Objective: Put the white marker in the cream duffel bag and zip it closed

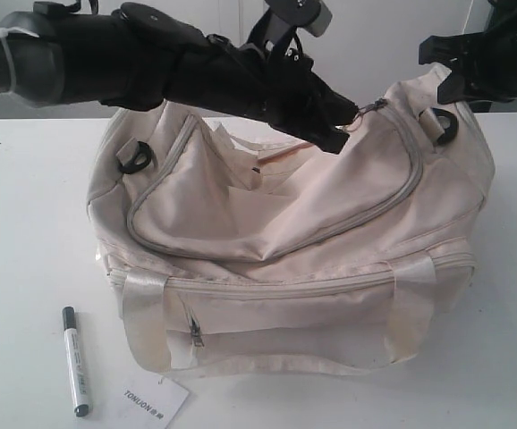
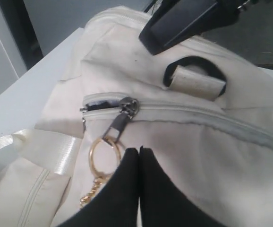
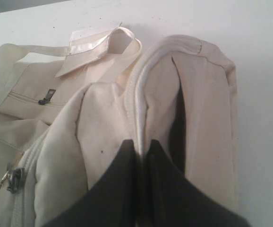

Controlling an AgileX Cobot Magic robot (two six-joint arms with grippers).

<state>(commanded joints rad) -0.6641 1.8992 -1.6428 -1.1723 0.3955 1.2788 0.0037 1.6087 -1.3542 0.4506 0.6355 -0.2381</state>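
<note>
White marker (image 1: 75, 360), black cap and end, lies on the table (image 1: 26, 223) front-left of the cream bag (image 1: 285, 232). Left tool (image 2: 139, 152), pressed together, meets the zipper pull (image 2: 122, 118); right tool (image 3: 140, 147) pinches a fold of the bag.

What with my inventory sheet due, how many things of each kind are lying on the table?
cream duffel bag: 1
white marker: 1
white paper tag: 1
Total: 3
</note>
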